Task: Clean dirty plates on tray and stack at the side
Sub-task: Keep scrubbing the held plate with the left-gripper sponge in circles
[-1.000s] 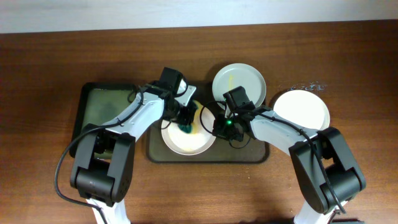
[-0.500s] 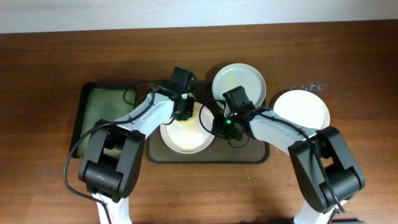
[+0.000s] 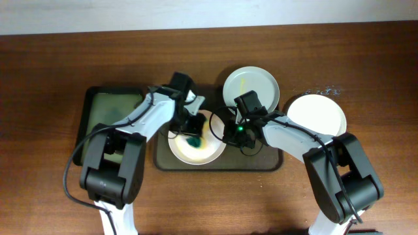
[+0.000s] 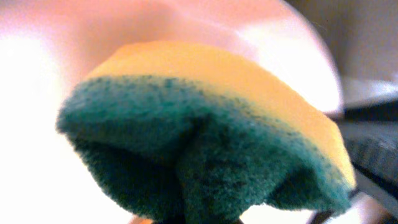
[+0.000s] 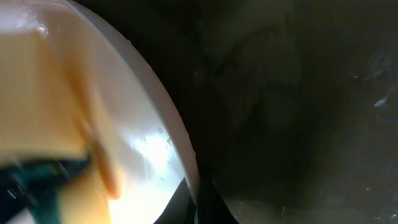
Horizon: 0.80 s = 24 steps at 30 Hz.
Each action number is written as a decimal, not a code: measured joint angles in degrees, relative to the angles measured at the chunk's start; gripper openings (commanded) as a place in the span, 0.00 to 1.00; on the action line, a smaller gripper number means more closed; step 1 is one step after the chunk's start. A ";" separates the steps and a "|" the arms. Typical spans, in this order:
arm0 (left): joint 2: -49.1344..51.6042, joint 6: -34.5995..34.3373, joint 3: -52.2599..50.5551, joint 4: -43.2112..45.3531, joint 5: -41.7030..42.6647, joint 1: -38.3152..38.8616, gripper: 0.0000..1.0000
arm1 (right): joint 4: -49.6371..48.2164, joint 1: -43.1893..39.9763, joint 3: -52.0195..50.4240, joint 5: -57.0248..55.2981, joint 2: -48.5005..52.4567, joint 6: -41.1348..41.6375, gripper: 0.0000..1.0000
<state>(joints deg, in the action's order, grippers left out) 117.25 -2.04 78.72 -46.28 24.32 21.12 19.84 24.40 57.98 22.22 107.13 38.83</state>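
The large dark grey-brown rectangular tray (image 3: 268, 163) is found mid-table, with one round pale plate (image 3: 196, 152) on it, a yellow-streaked round plate (image 3: 251, 85) at its far edge, and a plain white round plate (image 3: 317, 114) on the table to the right. A yellow-and-green sponge (image 4: 205, 137) is clamped in the left gripper (image 3: 191, 132) against the first plate. The right gripper (image 3: 228, 132) is set at that plate's rim; its fingers are closed. Scrubbing is judged in hand; steady wiping is called for next.
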 measured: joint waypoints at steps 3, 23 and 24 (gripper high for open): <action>0.42 1.64 -0.44 2.36 3.76 1.09 0.00 | 0.00 0.00 0.00 0.00 0.00 0.04 0.04; -0.04 -19.56 1.11 0.37 -35.63 3.10 0.00 | -0.83 0.07 0.00 0.68 0.28 0.09 0.04; -0.20 -17.88 1.14 -0.96 -33.70 2.73 0.00 | -0.74 0.07 0.00 0.70 0.28 -0.07 0.04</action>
<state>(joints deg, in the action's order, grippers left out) 117.05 -19.92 79.85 -47.24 -9.39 23.86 19.09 24.47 57.98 22.92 107.42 38.76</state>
